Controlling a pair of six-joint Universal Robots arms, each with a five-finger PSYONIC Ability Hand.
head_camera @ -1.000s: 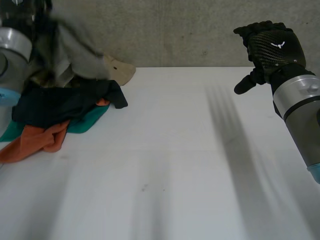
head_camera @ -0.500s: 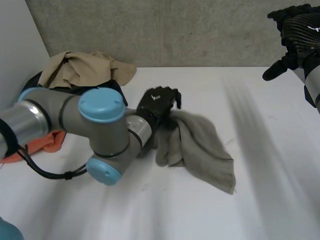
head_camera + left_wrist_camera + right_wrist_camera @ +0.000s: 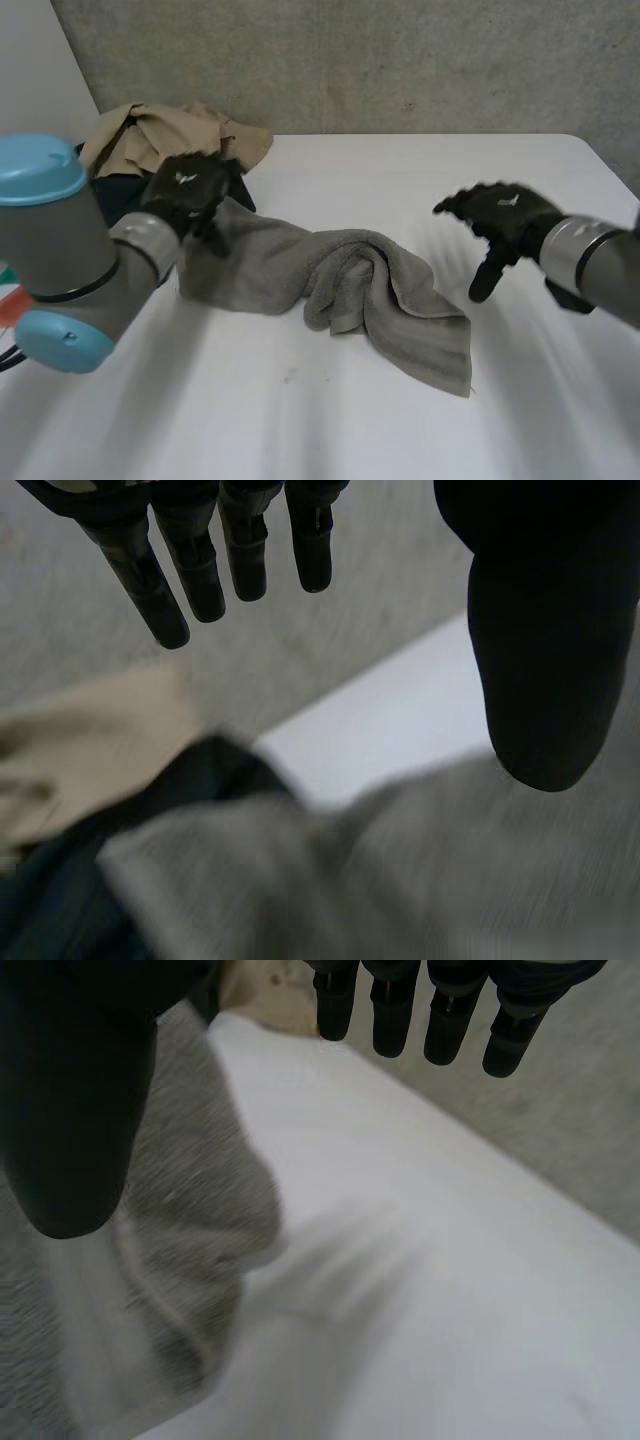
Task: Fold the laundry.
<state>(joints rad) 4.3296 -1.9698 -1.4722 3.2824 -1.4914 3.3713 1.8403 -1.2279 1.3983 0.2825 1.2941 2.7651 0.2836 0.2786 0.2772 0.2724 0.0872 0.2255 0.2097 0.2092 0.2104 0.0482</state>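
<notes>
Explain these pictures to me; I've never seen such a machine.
This is a robot with two arms, each ending in a black mechanical hand. One picture looks down from a camera between the arms; the other two come from cameras on each wrist, looking along the palm. On the white table a crumpled grey towel lies in the middle, with a pile of clothes at the far corner. The left hand is over one end of the towel, the right hand near the other end. Both are open and hold nothing.
</notes>
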